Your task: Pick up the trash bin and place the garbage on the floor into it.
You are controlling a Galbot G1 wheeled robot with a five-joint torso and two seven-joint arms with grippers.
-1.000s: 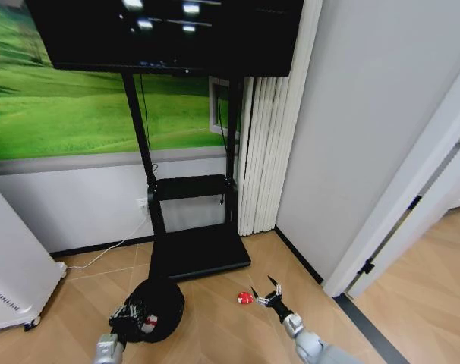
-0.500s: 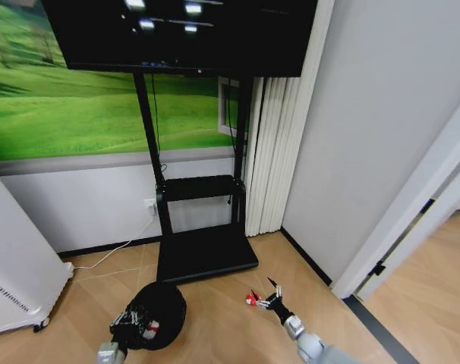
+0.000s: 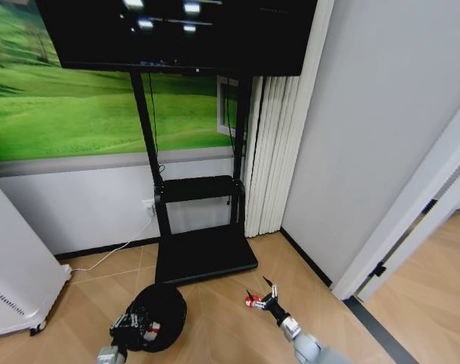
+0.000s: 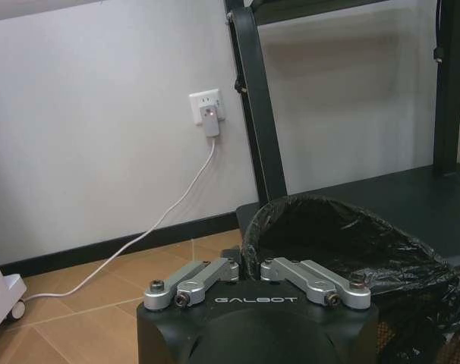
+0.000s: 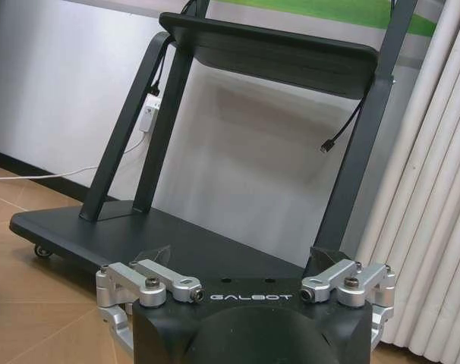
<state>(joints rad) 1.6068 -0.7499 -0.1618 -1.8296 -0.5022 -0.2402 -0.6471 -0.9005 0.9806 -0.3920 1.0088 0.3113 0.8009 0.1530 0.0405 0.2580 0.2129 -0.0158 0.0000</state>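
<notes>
The trash bin [image 3: 163,315], small, black and lined with a black bag, sits low at the left over the wood floor. My left gripper [image 3: 131,327] is shut on its near rim; in the left wrist view the fingers [image 4: 215,271] pinch the bin's [image 4: 351,243] edge. A small red-and-white spot [image 3: 152,328] shows inside the bin by that gripper. One red-and-white piece of garbage [image 3: 250,302] lies on the floor to the right of the bin. My right gripper [image 3: 260,293] hangs open just over it, one fingertip right beside it. In the right wrist view its fingers [image 5: 152,256] are spread wide with nothing between them.
A black TV stand with a flat wheeled base [image 3: 205,256] stands just behind the bin and the piece. A white appliance [image 3: 14,277] is at the left, and pleated curtains [image 3: 269,159] and a wall corner [image 3: 344,284] at the right. A white cord [image 4: 150,231] runs from an outlet.
The camera has moved, so the whole scene has shifted a little. My right gripper has drawn nearer to the red-and-white piece. The left gripper keeps its hold on the bin.
</notes>
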